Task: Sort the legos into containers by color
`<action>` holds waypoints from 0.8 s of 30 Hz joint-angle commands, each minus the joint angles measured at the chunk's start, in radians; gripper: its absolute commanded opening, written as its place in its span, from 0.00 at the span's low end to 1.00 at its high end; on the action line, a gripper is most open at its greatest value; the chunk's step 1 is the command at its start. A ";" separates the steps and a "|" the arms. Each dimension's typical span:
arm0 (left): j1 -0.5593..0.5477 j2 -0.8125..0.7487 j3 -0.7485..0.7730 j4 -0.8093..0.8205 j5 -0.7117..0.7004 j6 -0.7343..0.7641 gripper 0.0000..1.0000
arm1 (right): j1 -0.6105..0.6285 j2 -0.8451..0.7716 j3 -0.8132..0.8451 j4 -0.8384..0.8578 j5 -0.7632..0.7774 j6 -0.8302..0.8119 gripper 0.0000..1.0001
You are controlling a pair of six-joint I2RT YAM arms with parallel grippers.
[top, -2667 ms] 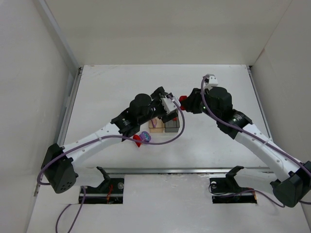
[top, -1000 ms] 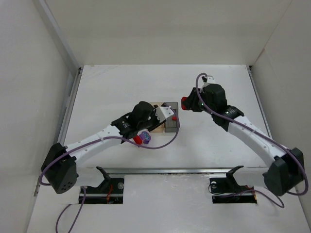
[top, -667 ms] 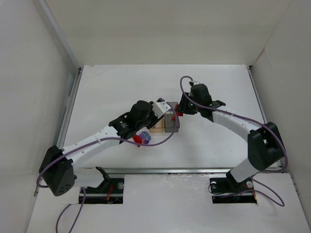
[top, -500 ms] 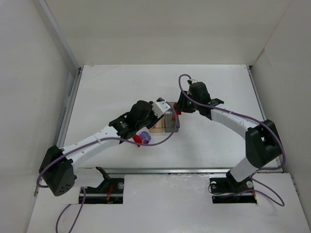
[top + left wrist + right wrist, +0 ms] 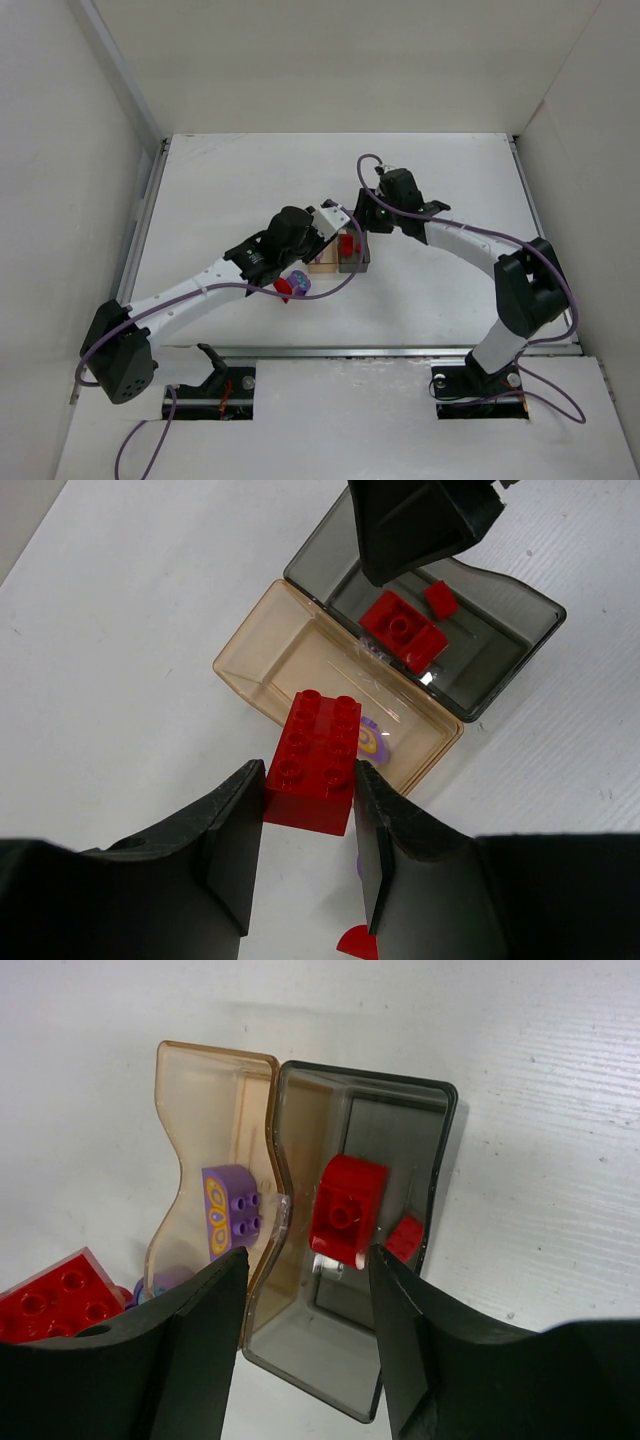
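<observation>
My left gripper [image 5: 308, 780] is shut on a red eight-stud lego [image 5: 312, 748], held above the left side of the tan container [image 5: 268, 658]. A purple lego [image 5: 232, 1210] lies in that tan container. My right gripper [image 5: 308, 1260] hangs open over the dark grey container [image 5: 400, 1110]. Inside it lie a rounded red lego [image 5: 347, 1208] and a small red lego [image 5: 405, 1237]. From above, the two containers [image 5: 340, 262] sit side by side between both grippers. A loose red lego [image 5: 284, 289] and a purple one [image 5: 300, 283] rest on the table under the left arm.
White walls close in the table [image 5: 230, 180] on the left, back and right. A metal rail [image 5: 380, 351] runs along the near edge. A purple cable [image 5: 340, 285] loops off the left arm close to the containers.
The right arm swung left over the dark grey container and its jaws opened, dropping the rounded red lego inside. The left gripper closed on its red lego and moved down and sideways.
</observation>
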 commanded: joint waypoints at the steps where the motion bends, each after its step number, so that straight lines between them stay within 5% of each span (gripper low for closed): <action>1: -0.001 -0.033 0.034 0.045 -0.013 -0.017 0.00 | 0.009 -0.023 0.052 0.046 -0.012 0.001 0.57; 10: -0.001 0.036 0.077 0.079 0.030 -0.017 0.00 | -0.036 -0.217 0.016 -0.028 0.108 -0.010 0.57; 24: -0.030 0.200 0.118 0.186 0.062 -0.045 0.00 | -0.191 -0.610 -0.254 -0.167 0.317 -0.010 0.78</action>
